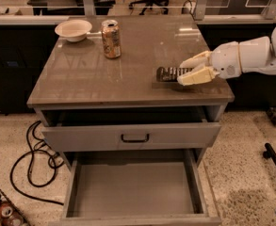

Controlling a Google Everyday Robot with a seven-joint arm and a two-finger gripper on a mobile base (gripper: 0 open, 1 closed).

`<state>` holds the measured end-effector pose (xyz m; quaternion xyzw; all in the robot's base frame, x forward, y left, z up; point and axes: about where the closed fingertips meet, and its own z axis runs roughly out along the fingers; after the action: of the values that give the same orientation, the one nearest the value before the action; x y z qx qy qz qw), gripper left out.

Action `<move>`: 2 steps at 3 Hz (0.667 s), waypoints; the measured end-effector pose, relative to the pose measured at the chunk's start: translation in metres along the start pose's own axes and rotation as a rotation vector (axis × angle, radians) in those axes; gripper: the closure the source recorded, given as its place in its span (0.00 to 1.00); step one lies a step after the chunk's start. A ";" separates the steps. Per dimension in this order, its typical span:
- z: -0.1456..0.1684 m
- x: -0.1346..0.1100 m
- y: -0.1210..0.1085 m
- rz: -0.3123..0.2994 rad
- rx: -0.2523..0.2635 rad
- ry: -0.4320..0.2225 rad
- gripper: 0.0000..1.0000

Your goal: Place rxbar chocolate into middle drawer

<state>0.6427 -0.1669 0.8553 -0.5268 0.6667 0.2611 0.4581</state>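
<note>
The rxbar chocolate (168,73), a dark flat bar with pale stripes, is held just above the brown cabinet top (104,79) near its right front corner. My gripper (182,73) reaches in from the right, low over the top. Its two pale fingers (197,75) stand on either side of the bar's right end and are closed on it; that end is hidden between them. The middle drawer (133,187), wide, shallow and grey with a flat floor, is pulled fully out below and holds nothing.
A grey drawer with a black handle (135,138) is slightly open above the middle drawer. A gold-tan can (111,39) and a white bowl (73,30) stand at the back left of the top. Black cables (31,164) lie on the floor at left.
</note>
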 end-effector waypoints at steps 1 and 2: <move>-0.011 0.002 0.015 -0.014 -0.012 0.024 1.00; -0.029 0.002 0.044 -0.047 -0.003 0.043 1.00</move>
<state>0.5914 -0.1789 0.8605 -0.5487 0.6633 0.2397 0.4488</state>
